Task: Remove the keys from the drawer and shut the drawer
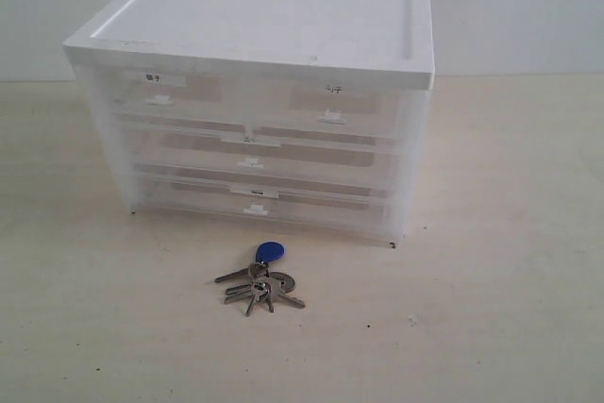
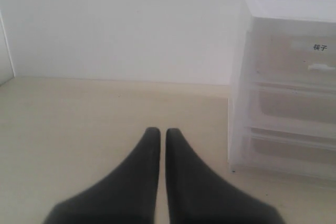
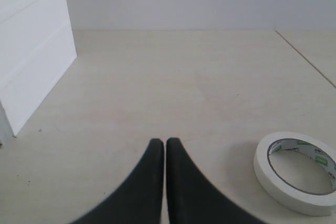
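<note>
Seeing my left gripper (image 2: 158,132) and right gripper (image 3: 159,143) pinched together empty, I fear knocking the tape roll (image 3: 283,195) beside the right.

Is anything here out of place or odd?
Nothing looks damaged or spilled. The keys lie loose on the table before the cabinet; the lowest drawer looks shut. A tape roll lies near the right gripper.

Print on the labels (image 1: 151,75) of the cabinet (image 1: 255,7): too small to read in the exterior view. Inside of the drawer (image 1: 311,207): veiled by frosted plastic, cannot tell. The keys (image 1: 260,285) overlap in a heap; count unclear. Left wrist view: cabinet runs off the frame edge. Right wrist view: tape roll (image 3: 294,201) clipped at the edge; only one cabinet side wall shows.
</note>
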Controlling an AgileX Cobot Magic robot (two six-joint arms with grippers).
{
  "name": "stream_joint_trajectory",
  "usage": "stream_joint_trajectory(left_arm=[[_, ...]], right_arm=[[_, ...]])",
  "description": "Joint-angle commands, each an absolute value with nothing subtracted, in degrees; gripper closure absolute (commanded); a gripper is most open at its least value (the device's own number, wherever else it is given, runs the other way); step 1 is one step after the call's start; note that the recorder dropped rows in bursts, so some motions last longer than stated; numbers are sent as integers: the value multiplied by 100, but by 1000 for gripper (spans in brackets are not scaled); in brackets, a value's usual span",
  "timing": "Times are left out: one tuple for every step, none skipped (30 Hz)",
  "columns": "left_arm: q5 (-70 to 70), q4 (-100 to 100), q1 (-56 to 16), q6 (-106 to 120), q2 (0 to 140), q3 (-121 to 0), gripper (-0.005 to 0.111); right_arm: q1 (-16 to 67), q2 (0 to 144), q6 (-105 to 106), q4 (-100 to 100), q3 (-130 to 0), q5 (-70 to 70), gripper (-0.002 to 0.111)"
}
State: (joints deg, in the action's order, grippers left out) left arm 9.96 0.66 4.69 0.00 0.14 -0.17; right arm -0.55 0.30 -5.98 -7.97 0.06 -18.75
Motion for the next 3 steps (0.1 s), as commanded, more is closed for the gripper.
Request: stream_joint_trajectory(left_arm=[[945, 37, 499, 45, 0, 0, 102], [945, 37, 499, 45, 0, 0, 102], [945, 37, 499, 45, 0, 0, 102]], right_arm=[[-76, 0, -565, -794, 0, -1848, 109], [-76, 0, -565, -794, 0, -1848, 109], [-76, 0, -565, -794, 0, -1848, 109]])
